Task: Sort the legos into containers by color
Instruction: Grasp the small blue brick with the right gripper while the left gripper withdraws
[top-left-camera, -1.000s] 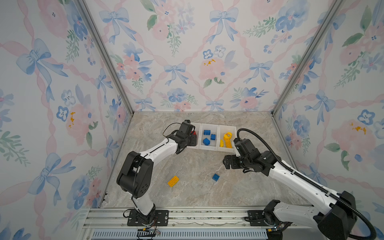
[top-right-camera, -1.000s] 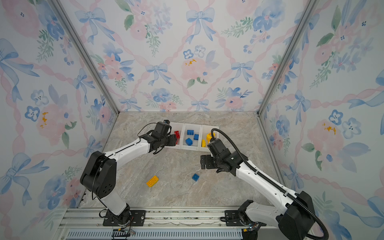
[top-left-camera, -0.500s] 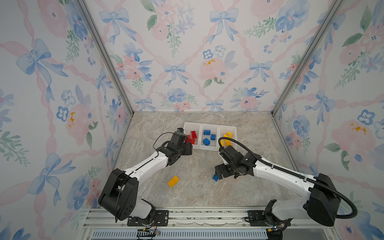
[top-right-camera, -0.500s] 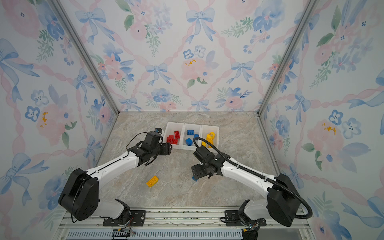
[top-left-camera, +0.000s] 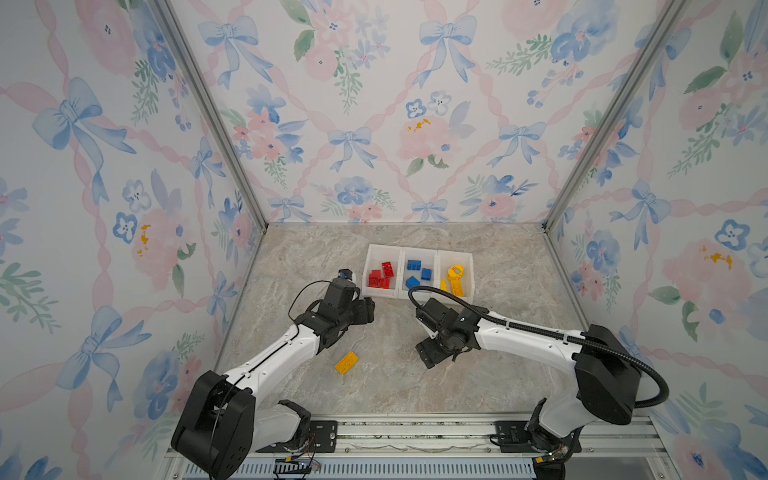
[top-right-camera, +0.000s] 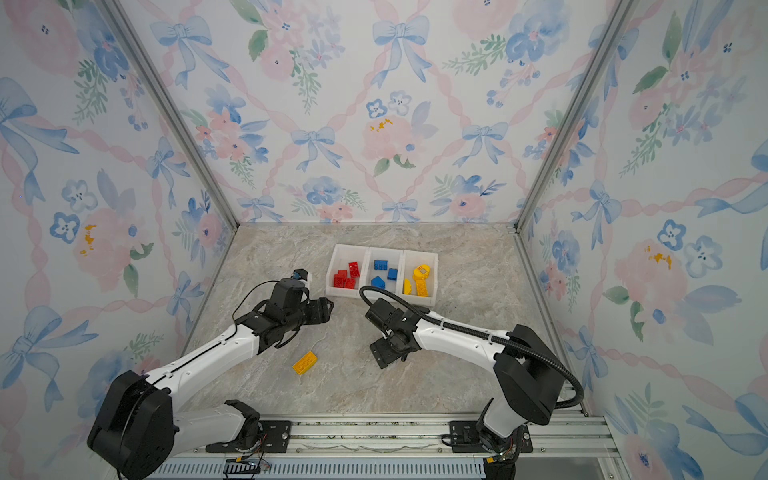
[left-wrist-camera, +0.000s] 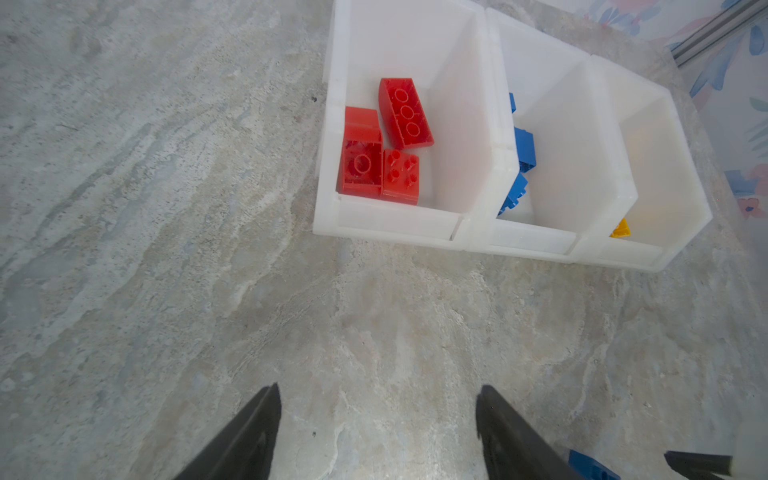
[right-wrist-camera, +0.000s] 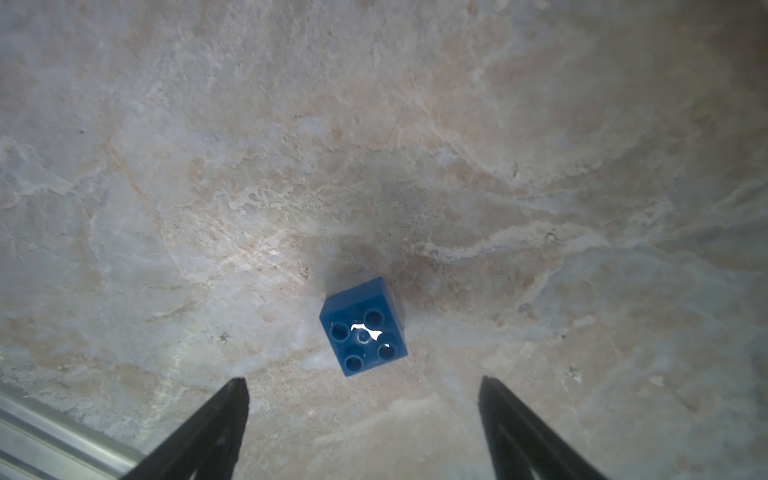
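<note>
On marble tabletop (right-wrist-camera: 415, 124), square blue lego (right-wrist-camera: 363, 326), four circles on top

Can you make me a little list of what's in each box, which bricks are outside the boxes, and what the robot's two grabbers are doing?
left bin: red bricks
middle bin: blue bricks
right bin: yellow pieces
loose on the table: one yellow brick and one blue brick
left gripper: jaws open, empty, in front of the bins
right gripper: jaws open, empty, aimed at the blue brick, not touching it
</note>
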